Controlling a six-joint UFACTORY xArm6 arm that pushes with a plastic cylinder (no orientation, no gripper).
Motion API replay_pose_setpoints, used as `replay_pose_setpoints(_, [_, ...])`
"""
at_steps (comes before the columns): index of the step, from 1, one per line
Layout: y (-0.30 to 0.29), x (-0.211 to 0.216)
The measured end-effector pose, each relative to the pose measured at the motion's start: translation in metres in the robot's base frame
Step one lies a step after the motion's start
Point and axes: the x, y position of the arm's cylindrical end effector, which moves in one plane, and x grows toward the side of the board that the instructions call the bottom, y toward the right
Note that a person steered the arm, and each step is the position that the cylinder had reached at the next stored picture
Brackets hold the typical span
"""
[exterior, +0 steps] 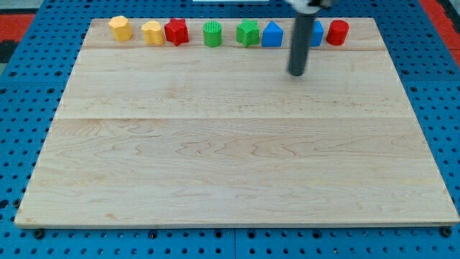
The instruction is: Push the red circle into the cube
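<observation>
Eight small coloured blocks in one row along the view's top edge of the pale wooden board (237, 158), itself on a blue perforated table (21, 108). Landmark: the red cylinder block (338, 32), the task's circle, last in the row at the view's right end, upright, nothing touching it. Just to its left, a blue block (317, 32), partly hidden behind the dark rod, shape not clear. Further left of the red cylinder, a blue house-shaped block (272, 34), touching or nearly touching a green star-like block (248, 33); then a green cylinder block (212, 34) standing apart; then a red star-like block (177, 32) tight against a yellow block (152, 33); farthest from the red cylinder, a yellow hexagon-like block (120, 28). My tip (297, 73) below and to the left of the red cylinder, near but clear of it, on bare wood, touching no block. No gripper fitted, so nothing grasped.
</observation>
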Motion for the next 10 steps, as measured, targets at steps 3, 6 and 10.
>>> replay_pose_setpoints(3, [0.14,-0.093])
replay_pose_setpoints(6, [0.004,-0.101])
replay_pose_setpoints(10, [-0.016,-0.129])
